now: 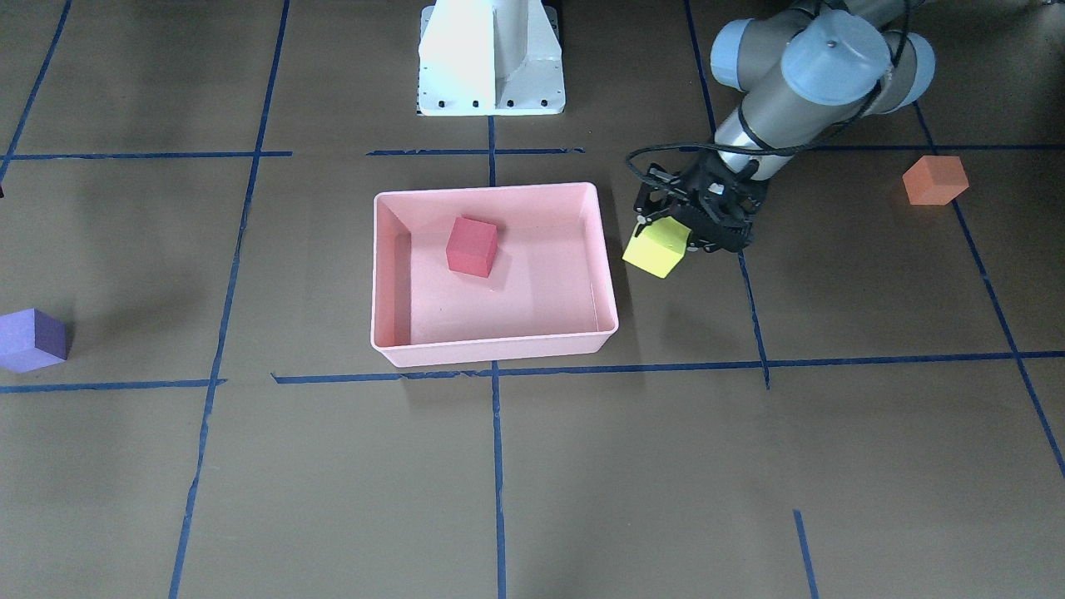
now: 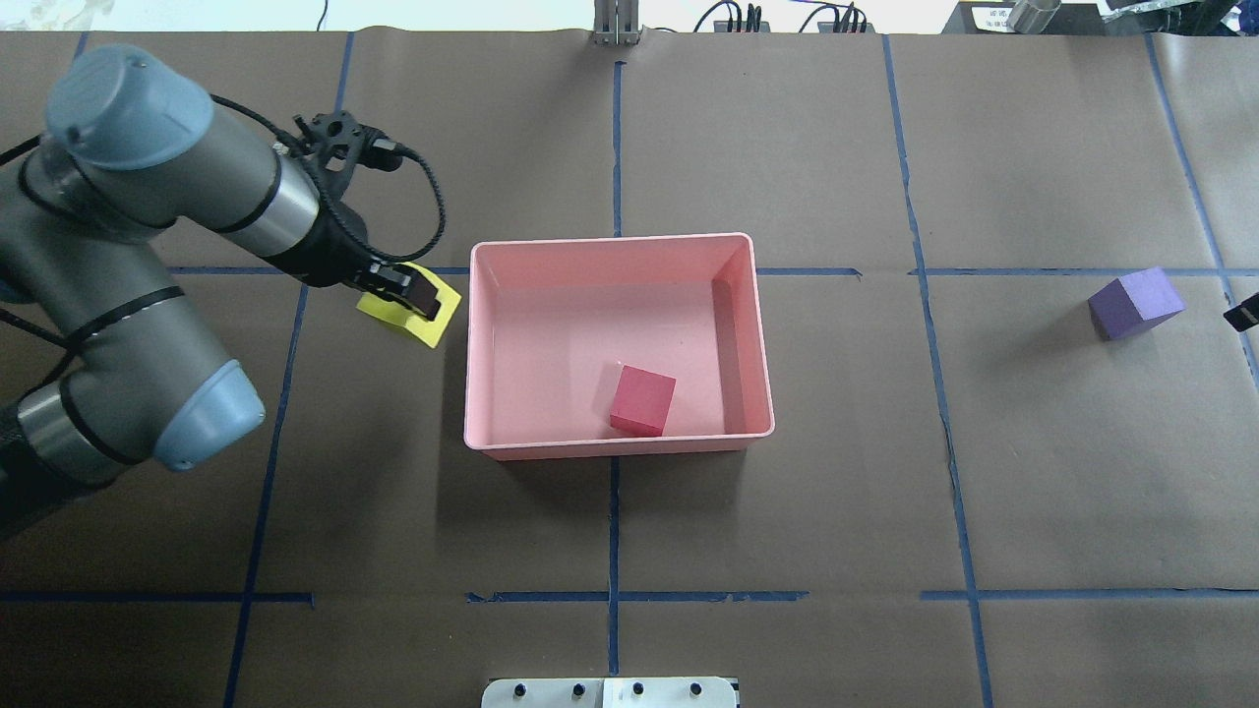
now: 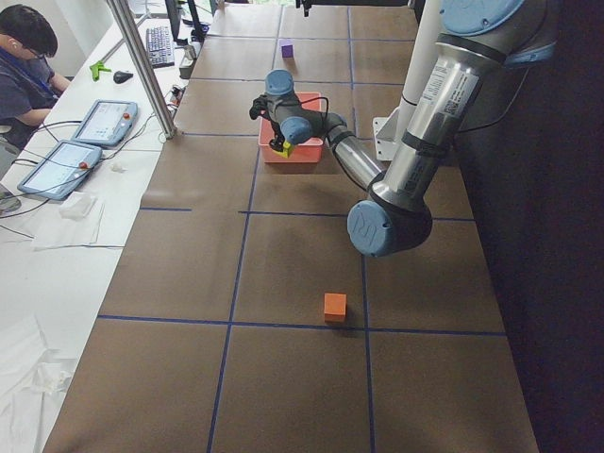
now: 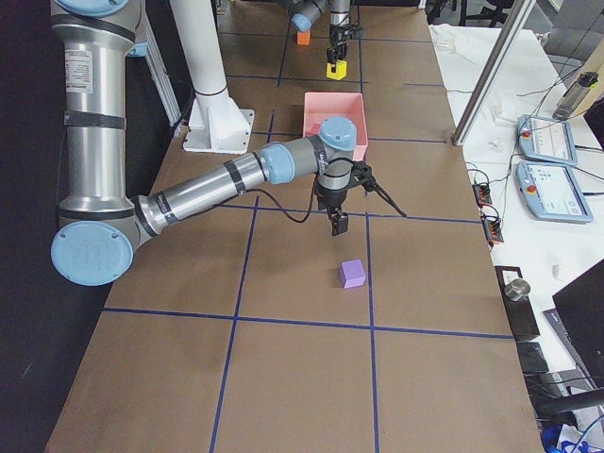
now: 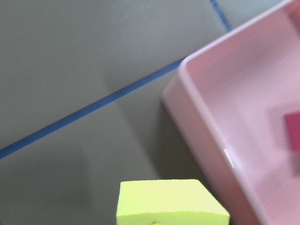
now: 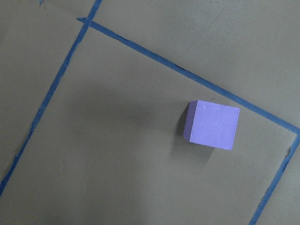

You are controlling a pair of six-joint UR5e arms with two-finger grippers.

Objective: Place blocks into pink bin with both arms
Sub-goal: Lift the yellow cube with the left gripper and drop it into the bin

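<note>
Only the red block (image 1: pixel 472 245) lies in the pink bin (image 1: pixel 491 356).

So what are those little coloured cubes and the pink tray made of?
The purple cube and yellow cube look like dense foam: matte, no shine, with faint pits on the purple one's top. Painted wood is possible. The pink tray looks like thin moulded plastic: smooth, slightly glossy, with a rounded rim.

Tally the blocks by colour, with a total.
red block: 1
yellow block: 1
purple block: 1
orange block: 1
Total: 4
</note>
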